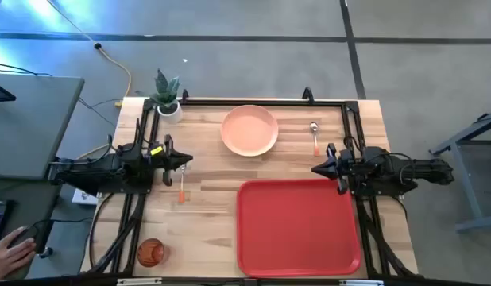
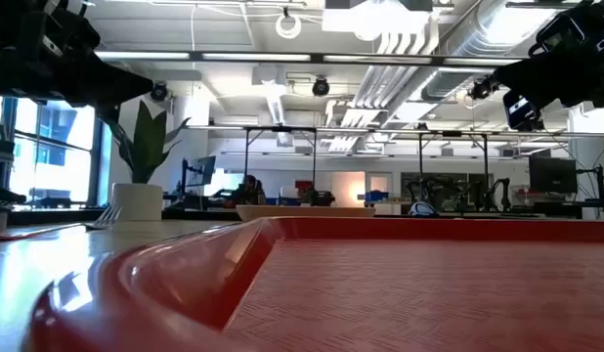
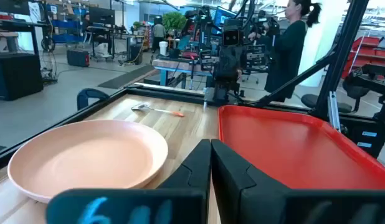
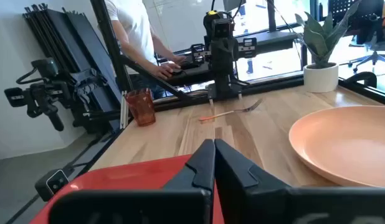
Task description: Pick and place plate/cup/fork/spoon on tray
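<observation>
The red tray lies at the table's near right. The salmon-pink plate lies at the far middle. The spoon lies right of the plate. The fork lies on the table at the left, just near my left gripper. The red-orange cup stands at the near left corner. My left gripper is shut and empty above the table's left side. My right gripper is shut and empty above the tray's far right edge.
A white pot with a green plant stands at the far left corner. Black frame rails run along the table's far and side edges. A person's hand shows off the table's near left. People stand in the room beyond the table.
</observation>
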